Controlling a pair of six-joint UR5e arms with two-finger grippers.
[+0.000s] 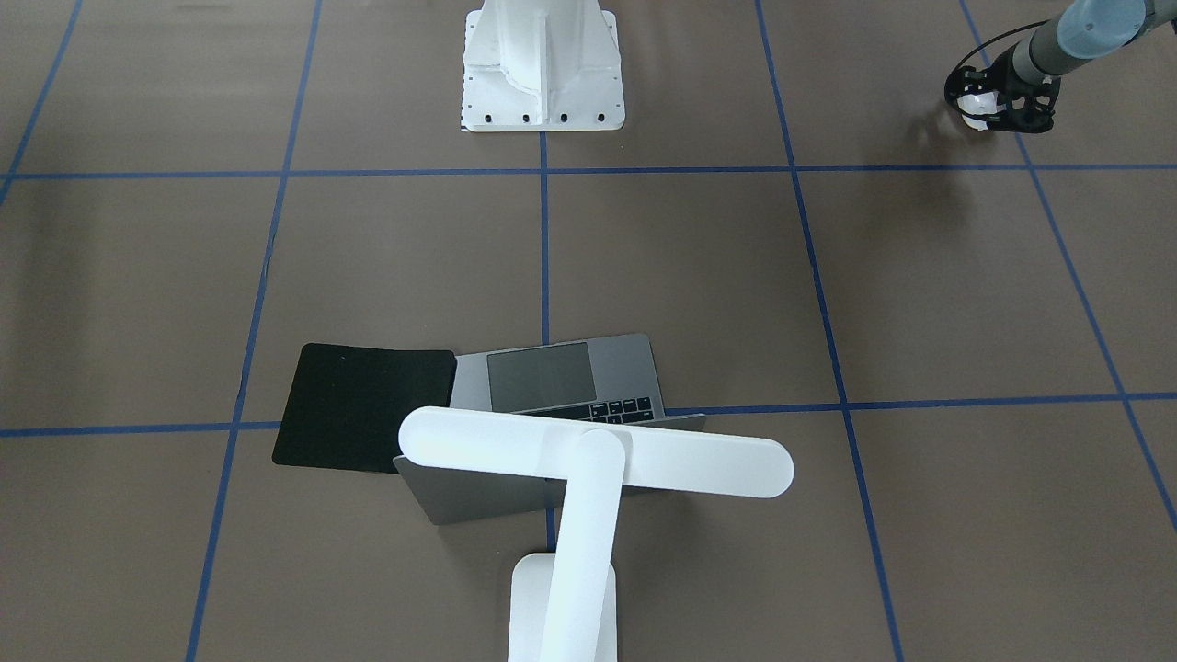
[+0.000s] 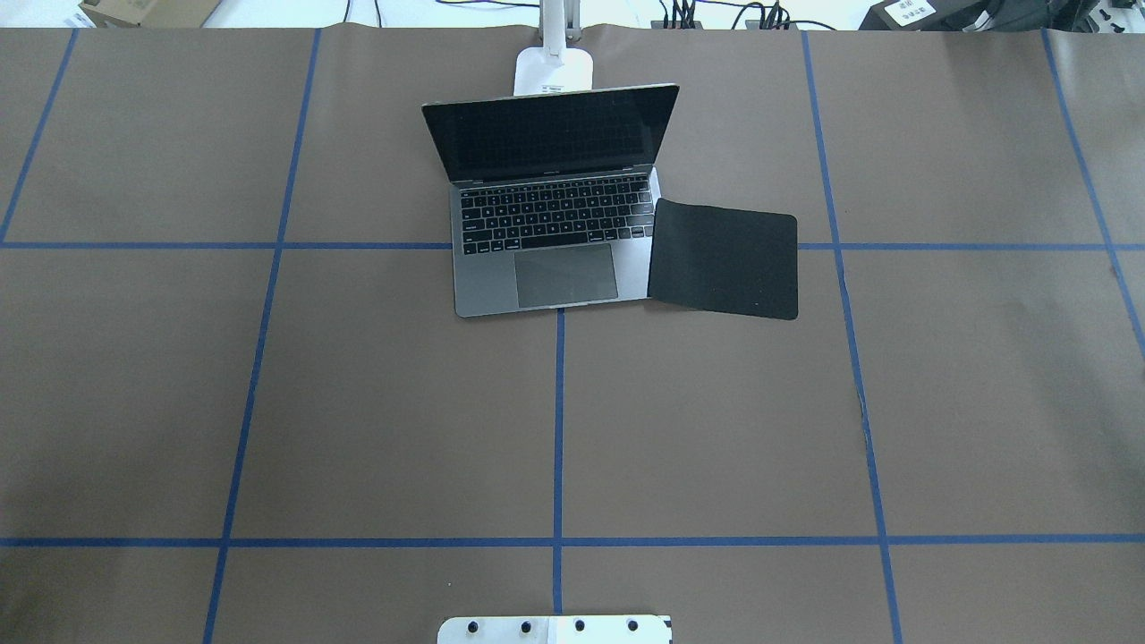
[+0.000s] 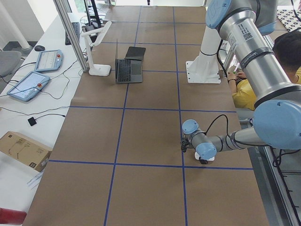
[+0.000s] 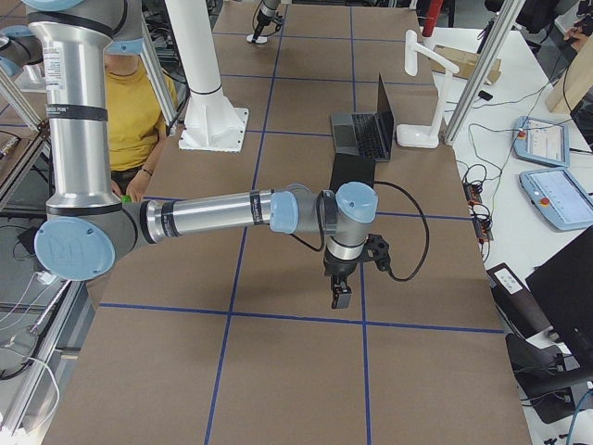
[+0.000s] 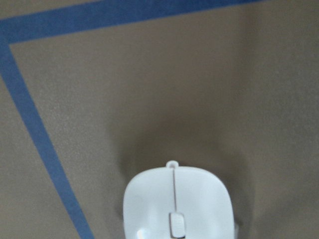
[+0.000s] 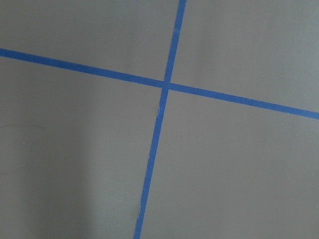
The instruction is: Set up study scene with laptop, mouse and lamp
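Note:
The laptop (image 2: 546, 268) stands open at the table's far middle, screen dark; it also shows in the front view (image 1: 625, 368). The lamp (image 1: 598, 460) stands behind it, its bar head over the lid and its base (image 2: 553, 72) at the far edge. The white mouse (image 1: 976, 114) sits between the fingers of my left gripper (image 1: 988, 103), far out on the robot's left near the base. The jaws are still wide open, just starting to close. The left wrist view shows the mouse (image 5: 177, 204) close up. My right gripper (image 4: 340, 295) hangs over bare table; I cannot tell whether it is open.
A flat black mat (image 2: 725, 259) lies against the laptop's right side, overlapping its edge. The white robot pedestal (image 1: 542, 74) stands at the near middle. Blue tape lines (image 6: 167, 84) cross the brown table cover. An operator in yellow (image 3: 244, 92) sits behind the robot.

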